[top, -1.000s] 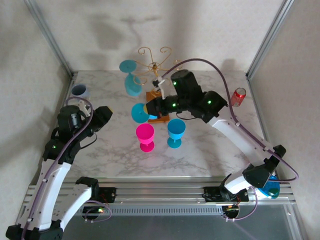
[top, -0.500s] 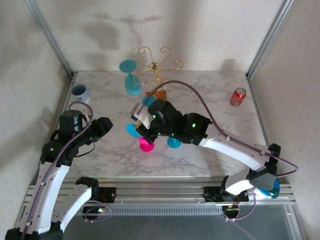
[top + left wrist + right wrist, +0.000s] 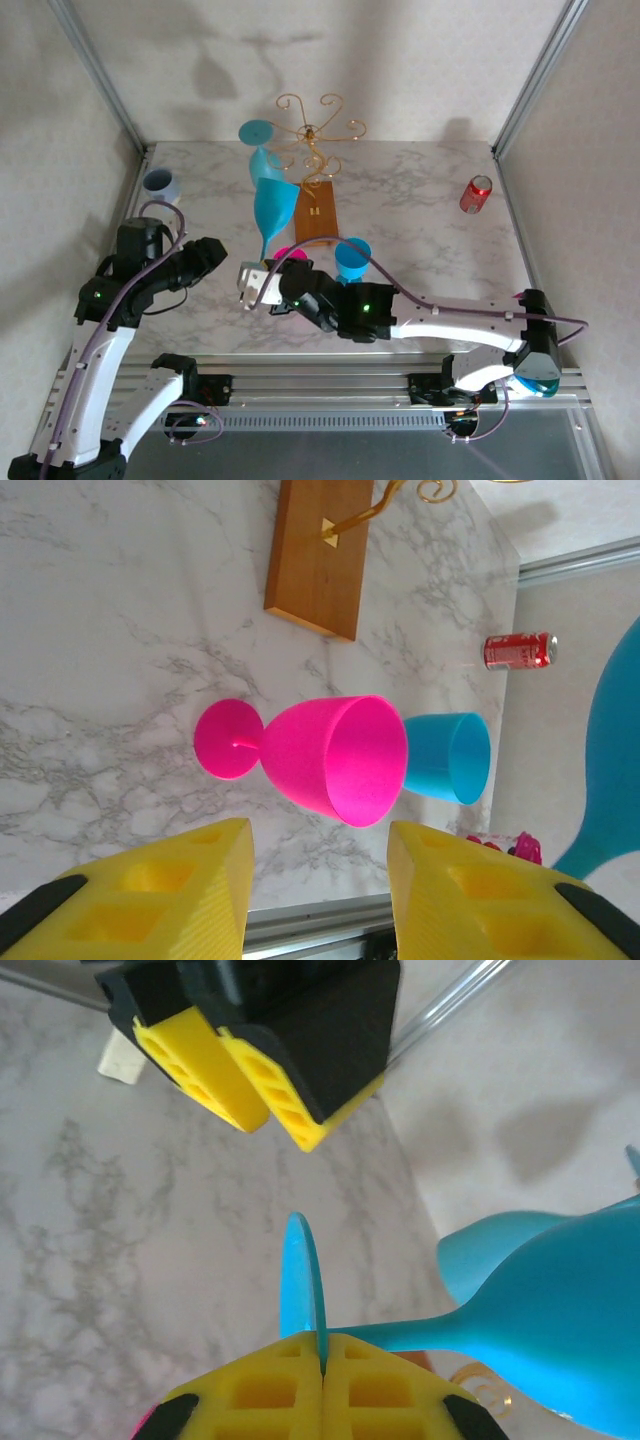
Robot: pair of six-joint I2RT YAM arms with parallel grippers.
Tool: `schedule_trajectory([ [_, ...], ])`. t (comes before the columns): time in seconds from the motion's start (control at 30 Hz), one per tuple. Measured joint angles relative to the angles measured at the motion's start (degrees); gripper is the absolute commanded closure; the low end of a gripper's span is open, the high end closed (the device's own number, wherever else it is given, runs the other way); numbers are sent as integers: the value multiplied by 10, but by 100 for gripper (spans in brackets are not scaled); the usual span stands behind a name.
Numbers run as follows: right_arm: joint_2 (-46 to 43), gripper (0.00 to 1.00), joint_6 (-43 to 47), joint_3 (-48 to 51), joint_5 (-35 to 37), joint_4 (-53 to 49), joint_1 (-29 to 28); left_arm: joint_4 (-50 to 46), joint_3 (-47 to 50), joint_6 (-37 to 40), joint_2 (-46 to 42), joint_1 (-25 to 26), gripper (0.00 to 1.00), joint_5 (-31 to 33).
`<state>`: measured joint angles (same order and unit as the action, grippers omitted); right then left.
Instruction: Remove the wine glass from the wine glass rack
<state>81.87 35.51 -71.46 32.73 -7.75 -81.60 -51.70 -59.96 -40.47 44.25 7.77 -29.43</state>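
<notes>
My right gripper point(image 3: 258, 282) point(image 3: 322, 1345) is shut on the foot rim of a blue wine glass point(image 3: 274, 205) point(image 3: 560, 1330). It holds the glass bowl-up and tilted, clear of the wine glass rack point(image 3: 312, 118) and in front-left of its wooden base point(image 3: 318, 215). A second blue glass point(image 3: 258, 133) still hangs on the rack's left arm. My left gripper point(image 3: 205, 255) point(image 3: 320, 900) is open and empty, just left of the right gripper. In the left wrist view the held glass's bowl point(image 3: 612, 770) shows at the right edge.
A pink glass point(image 3: 320, 755) point(image 3: 288, 255) and a small blue glass point(image 3: 450, 755) point(image 3: 352, 260) stand in front of the wooden base point(image 3: 315, 560). A red can point(image 3: 476, 193) stands at the right and a white cup point(image 3: 160, 182) at the back left. Walls close in the table.
The right arm swung from the rack down to the front left, carrying the blue wine glass off the rack. The left arm barely moved.
</notes>
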Motion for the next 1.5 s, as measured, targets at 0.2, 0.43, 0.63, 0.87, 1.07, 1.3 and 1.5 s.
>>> schedule_trajectory([
  [0.2, 28, 100, 108, 45, 66, 114, -15, 0, -1, -7, 0, 0, 61, -18],
  [0.43, 63, 100, 204, 75, 116, 231, -20, 0, 0, -27, 0, 0, 61, -40],
  [0.63, 70, 100, 239, 88, 139, 297, -21, 30, 23, -65, -10, 0, 62, -68],
  [0.87, 70, 100, 253, 95, 161, 326, -21, 79, 39, -113, -10, 0, 64, -92],
  [1.07, 70, 100, 256, 100, 172, 346, -21, 105, 47, -143, -10, 0, 64, -108],
  [1.3, 70, 100, 265, 111, 174, 372, -21, 113, 49, -153, -10, -1, 64, -114],
  [1.5, 58, 100, 253, 128, 164, 370, -21, 130, 62, -170, -10, -1, 64, -126],
])
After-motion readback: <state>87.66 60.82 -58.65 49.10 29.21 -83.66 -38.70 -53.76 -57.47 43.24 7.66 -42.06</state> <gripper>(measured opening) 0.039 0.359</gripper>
